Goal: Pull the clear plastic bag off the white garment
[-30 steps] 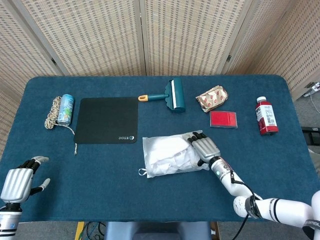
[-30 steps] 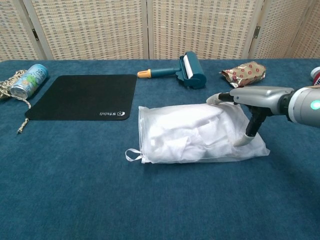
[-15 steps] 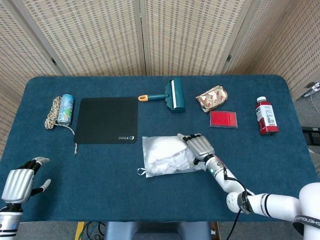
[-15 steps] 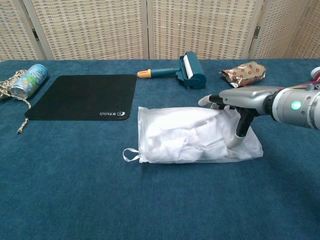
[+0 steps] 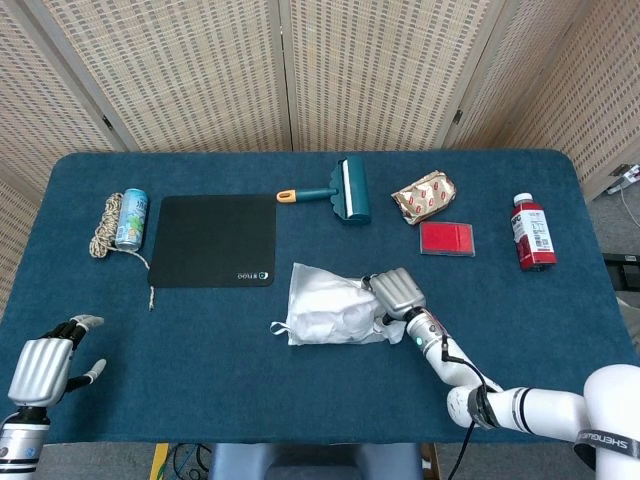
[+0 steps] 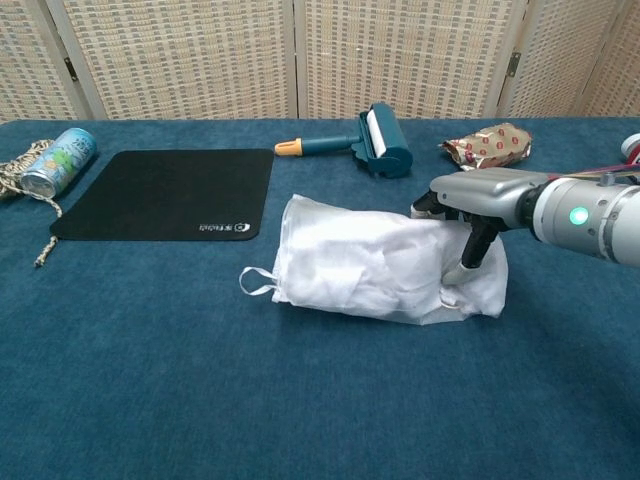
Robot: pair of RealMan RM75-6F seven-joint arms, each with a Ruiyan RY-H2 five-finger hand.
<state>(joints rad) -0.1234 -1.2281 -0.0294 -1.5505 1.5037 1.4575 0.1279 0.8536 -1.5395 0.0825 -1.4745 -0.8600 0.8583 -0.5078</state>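
The clear plastic bag (image 5: 330, 308) (image 6: 370, 265) lies near the table's middle with the white garment (image 6: 345, 255) bunched inside it; a small loop sticks out at its left end. My right hand (image 5: 396, 294) (image 6: 472, 215) grips the bag's right end, with fingers on top and the thumb pressed into its side. The bag's right part is crumpled and slightly raised. My left hand (image 5: 42, 360) hovers at the table's near left corner, far from the bag, fingers apart and holding nothing.
A black mat (image 5: 217, 240) lies left of the bag. Behind it are a teal lint roller (image 5: 347, 190), a snack packet (image 5: 424, 196), a red card (image 5: 446, 238) and a red bottle (image 5: 532, 231). A can (image 5: 130, 219) and rope (image 5: 103, 227) sit far left.
My right hand has moved left, pushing and bunching the bag's right end inward. The bag is shorter and its left end has slid and tilted. The left hand sank slightly.
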